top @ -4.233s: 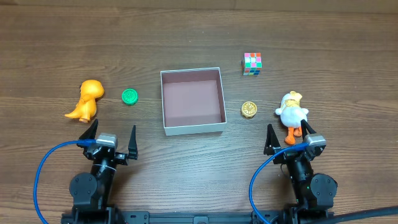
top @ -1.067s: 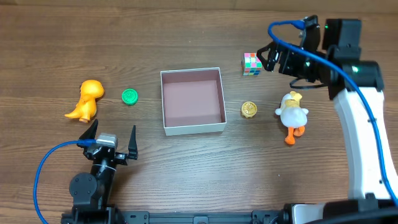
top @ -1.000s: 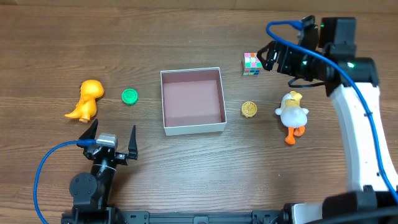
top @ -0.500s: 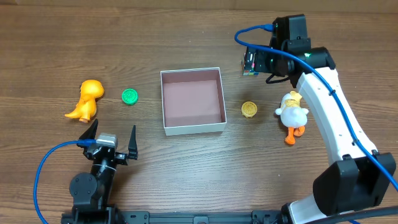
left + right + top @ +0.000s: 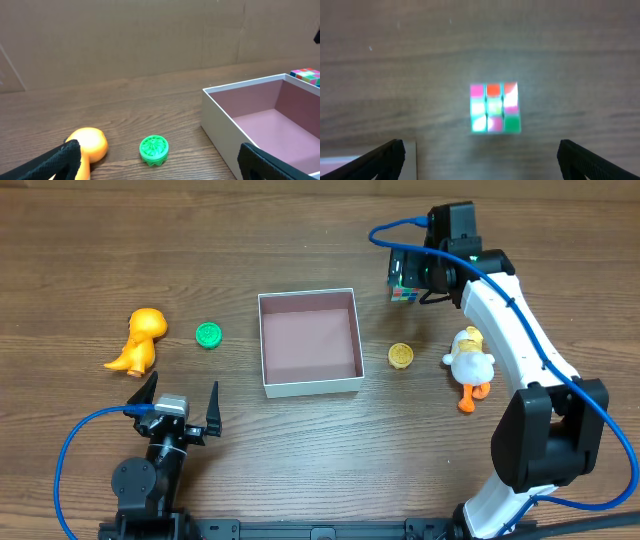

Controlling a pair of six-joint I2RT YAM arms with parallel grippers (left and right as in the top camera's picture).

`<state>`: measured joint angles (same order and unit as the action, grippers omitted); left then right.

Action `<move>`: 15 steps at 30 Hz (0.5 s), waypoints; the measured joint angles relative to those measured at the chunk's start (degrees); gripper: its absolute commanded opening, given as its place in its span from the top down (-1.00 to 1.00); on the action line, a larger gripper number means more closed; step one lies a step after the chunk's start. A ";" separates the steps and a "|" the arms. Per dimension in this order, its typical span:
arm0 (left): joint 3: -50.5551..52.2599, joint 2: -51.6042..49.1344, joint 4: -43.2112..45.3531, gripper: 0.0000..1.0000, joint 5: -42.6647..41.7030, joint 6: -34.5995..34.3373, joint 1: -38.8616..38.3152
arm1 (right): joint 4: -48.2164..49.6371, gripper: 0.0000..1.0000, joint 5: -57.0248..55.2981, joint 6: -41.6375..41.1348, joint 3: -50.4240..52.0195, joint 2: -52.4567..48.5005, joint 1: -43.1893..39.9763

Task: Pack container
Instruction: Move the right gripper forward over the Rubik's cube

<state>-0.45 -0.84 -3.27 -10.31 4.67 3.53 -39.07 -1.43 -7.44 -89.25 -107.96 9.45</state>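
Note:
The container (image 5: 310, 340), a square white-walled box with a pinkish-brown floor, sits empty at the table's middle; its near wall (image 5: 220, 112) shows in the left wrist view. My right gripper (image 5: 408, 272) hovers open over a multicoloured cube (image 5: 404, 284) right of the box, partly hiding it. In the right wrist view the cube (image 5: 495, 108) lies blurred ahead of the open right gripper (image 5: 480, 157), untouched. My left gripper (image 5: 182, 395) rests open near the front left, and the open left gripper (image 5: 159, 167) faces a green cap (image 5: 154, 150).
An orange dinosaur (image 5: 140, 340) and the green cap (image 5: 208, 335) lie left of the box. A gold disc (image 5: 401, 356) and a white duck (image 5: 470, 362) lie to its right, under the right arm. A corner of the box (image 5: 410, 162) shows in the right wrist view.
The right arm has reached forward from its rest place; its gripper went from the near side of the cube to over it. The left arm and all objects have stayed put.

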 measured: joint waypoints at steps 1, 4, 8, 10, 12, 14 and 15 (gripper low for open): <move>0.00 0.00 0.00 -1.00 0.00 0.00 0.00 | 1.07 -1.00 -0.70 0.00 0.00 -0.22 0.00; 0.00 0.00 -0.02 -1.00 0.00 0.00 0.00 | 2.05 -1.00 -2.16 0.00 0.00 -1.38 0.00; 0.00 0.00 0.00 -1.00 0.00 0.00 0.00 | 2.32 -1.00 -3.15 0.02 0.00 -5.05 0.00; 0.00 -0.02 0.00 -1.00 0.00 0.00 0.00 | 3.21 -1.00 -3.54 0.00 0.00 -6.54 0.00; 0.00 0.00 0.00 -1.00 0.00 0.00 0.00 | 4.66 -1.00 -4.33 0.00 0.00 -7.28 0.00; 0.00 0.00 0.00 -0.99 0.00 0.00 0.00 | 6.05 -1.00 -5.46 0.00 0.00 -7.82 0.00; 0.00 0.00 0.00 -1.00 0.00 0.00 0.00 | 6.36 -1.00 -5.86 -0.02 0.00 -8.02 0.00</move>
<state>-0.45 -0.84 -3.27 -10.31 4.67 3.53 -32.71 -7.29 -7.46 -89.25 -115.98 9.45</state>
